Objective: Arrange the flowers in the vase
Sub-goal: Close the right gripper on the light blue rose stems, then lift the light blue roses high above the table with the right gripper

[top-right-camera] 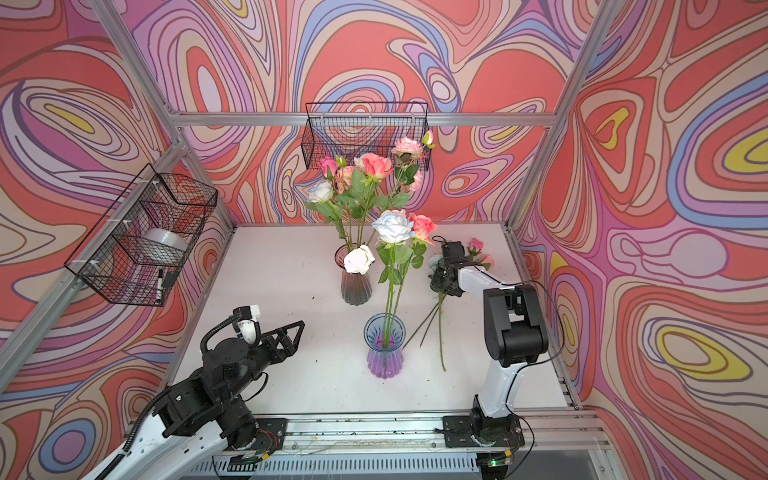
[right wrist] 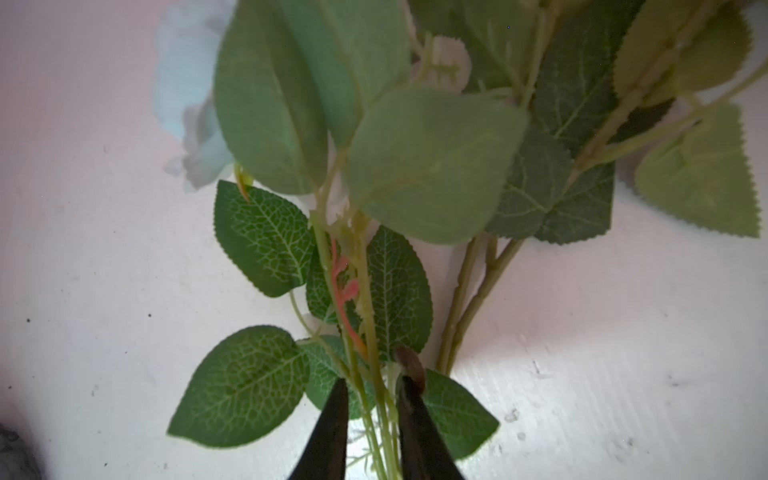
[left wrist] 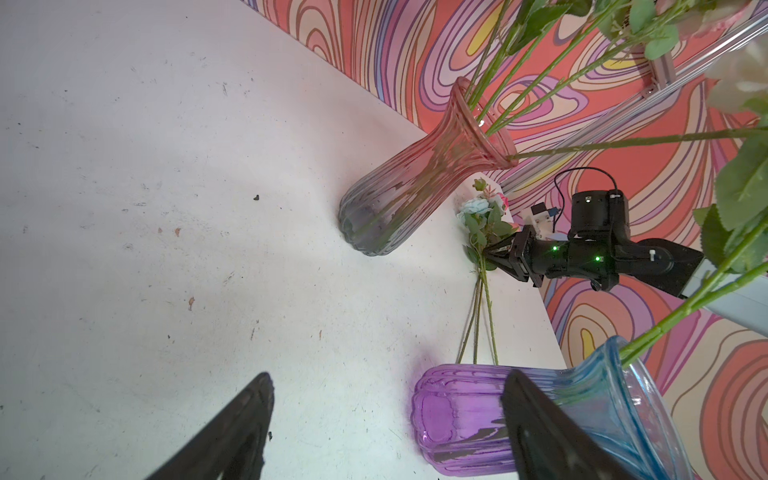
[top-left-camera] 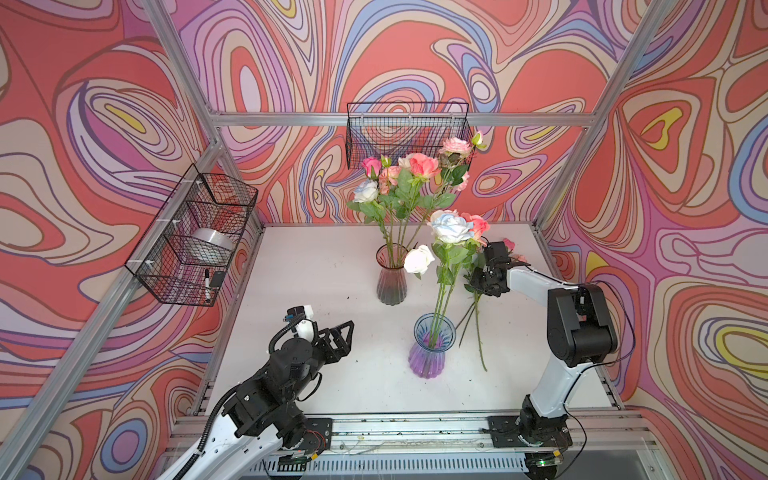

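A purple-and-blue vase (top-left-camera: 430,353) (top-right-camera: 384,353) (left wrist: 457,415) stands front centre with a few flowers upright in it, pale blue (top-left-camera: 451,228) and coral heads on top. A pink-tinted vase (top-left-camera: 390,278) (top-right-camera: 355,282) (left wrist: 407,195) behind it holds several flowers (top-left-camera: 415,170). Up to three loose flowers (top-left-camera: 480,332) (top-right-camera: 441,332) (left wrist: 482,299) lie on the table to the right. My right gripper (top-left-camera: 476,282) (top-right-camera: 436,282) (left wrist: 488,253) (right wrist: 373,380) is part open around their thin green stems just below the leaves. My left gripper (top-left-camera: 347,332) (top-right-camera: 297,330) (left wrist: 388,376) hangs open and empty, left of the purple vase.
A white rose head (top-left-camera: 419,259) droops beside the pink vase's rim. One wire basket (top-left-camera: 191,237) with a tape roll and marker hangs on the left wall, and another wire basket (top-left-camera: 409,133) hangs on the back wall behind the tall blooms. Aluminium posts frame the white table (top-left-camera: 311,270).
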You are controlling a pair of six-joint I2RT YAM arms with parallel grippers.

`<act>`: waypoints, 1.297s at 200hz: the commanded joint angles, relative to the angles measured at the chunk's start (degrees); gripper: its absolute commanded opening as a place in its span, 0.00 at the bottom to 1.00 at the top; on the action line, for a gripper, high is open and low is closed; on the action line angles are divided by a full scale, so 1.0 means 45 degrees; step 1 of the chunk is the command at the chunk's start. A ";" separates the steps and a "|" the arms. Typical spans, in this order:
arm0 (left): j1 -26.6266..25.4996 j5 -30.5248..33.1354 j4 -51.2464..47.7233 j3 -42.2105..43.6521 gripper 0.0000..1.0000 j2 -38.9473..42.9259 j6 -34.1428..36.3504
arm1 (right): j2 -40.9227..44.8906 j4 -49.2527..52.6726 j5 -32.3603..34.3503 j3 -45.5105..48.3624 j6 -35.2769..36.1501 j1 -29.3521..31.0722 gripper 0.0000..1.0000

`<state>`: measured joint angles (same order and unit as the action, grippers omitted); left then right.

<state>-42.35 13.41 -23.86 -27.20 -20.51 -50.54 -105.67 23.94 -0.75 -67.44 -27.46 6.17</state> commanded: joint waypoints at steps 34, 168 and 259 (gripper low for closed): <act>0.0070 0.0144 0.0233 0.0107 0.87 -0.0419 0.0333 | -0.0701 0.0020 -0.0536 -0.0033 0.0363 -0.0008 0.14; 0.0055 -0.0034 0.0659 0.0044 0.87 -0.0455 0.0162 | 0.3733 -0.0217 -0.1582 0.0705 -0.0173 -0.0003 0.00; 0.0055 -0.0017 0.3119 -0.0370 0.87 -0.1718 0.0024 | 0.9780 -0.0589 -0.2127 0.3075 -0.0750 -0.0003 0.00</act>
<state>-42.35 12.23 -15.90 -27.14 -26.11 -49.67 -66.13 21.52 -9.28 -54.48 -29.74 6.17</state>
